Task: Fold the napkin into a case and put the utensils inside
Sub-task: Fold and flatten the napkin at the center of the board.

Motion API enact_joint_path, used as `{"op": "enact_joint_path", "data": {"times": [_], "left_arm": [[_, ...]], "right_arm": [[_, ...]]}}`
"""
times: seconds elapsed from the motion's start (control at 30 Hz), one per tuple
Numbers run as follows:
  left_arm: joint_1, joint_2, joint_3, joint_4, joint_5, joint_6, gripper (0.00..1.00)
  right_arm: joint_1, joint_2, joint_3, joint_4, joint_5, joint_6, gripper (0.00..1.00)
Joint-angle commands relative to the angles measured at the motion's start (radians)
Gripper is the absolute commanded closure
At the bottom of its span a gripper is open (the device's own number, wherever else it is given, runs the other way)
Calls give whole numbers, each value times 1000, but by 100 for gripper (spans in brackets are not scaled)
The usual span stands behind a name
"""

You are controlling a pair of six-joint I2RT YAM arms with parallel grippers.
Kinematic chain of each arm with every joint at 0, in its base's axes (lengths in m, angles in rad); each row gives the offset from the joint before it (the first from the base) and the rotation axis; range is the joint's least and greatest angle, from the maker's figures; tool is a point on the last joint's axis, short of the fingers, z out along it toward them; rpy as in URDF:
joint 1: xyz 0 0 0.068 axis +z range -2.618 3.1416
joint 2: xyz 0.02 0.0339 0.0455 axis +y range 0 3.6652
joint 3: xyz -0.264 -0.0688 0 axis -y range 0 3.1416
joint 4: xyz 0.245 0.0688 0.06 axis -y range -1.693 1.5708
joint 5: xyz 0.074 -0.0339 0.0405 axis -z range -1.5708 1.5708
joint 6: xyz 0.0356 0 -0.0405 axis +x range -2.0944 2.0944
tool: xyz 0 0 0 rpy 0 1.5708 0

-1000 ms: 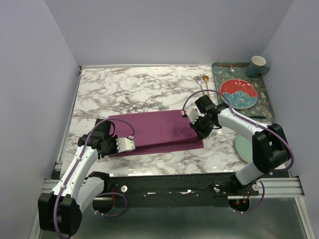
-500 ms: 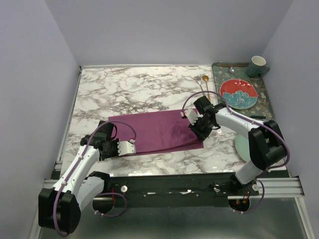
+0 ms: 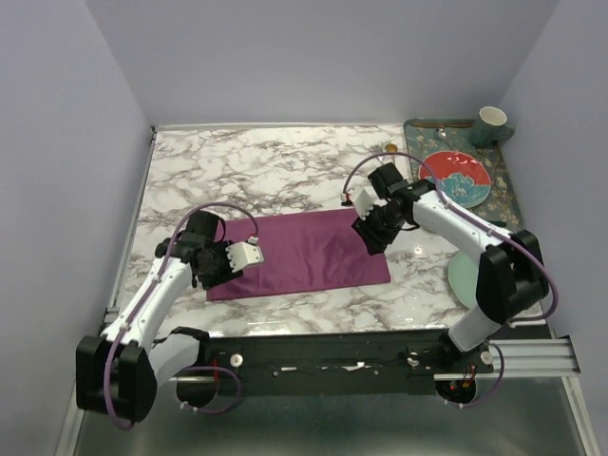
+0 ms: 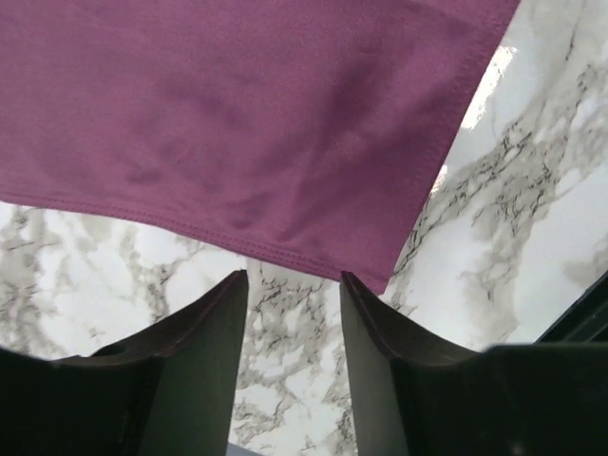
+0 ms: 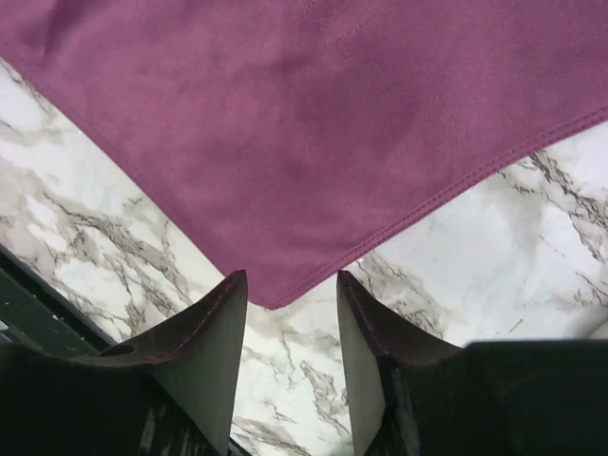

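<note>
Left arm: rises from near-left base, forearm angled forward and inward, wrist bent toward centre. Left gripper: held low, dark fingers side by side, jaws apart, gripping nothing. Right arm: elbow folded at near right, forearm stretched inward toward centre. Right gripper: tilted downward, jaws apart by similar gap, gripping nothing. Two grippers well apart.
</note>
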Motion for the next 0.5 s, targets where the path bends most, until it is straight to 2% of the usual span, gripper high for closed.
{"op": "enact_joint_path", "data": {"times": [0.0, 0.2, 0.47], "left_arm": [[-2, 135, 27, 84, 8, -138, 52], [-2, 325, 56, 171, -27, -209, 60], [0, 535, 142, 239, -64, -241, 63]], "right_arm": [[6, 136, 47, 15, 20, 38, 53], [6, 226, 66, 38, 25, 72, 56], [6, 246, -24, 52, -5, 83, 57]]}}
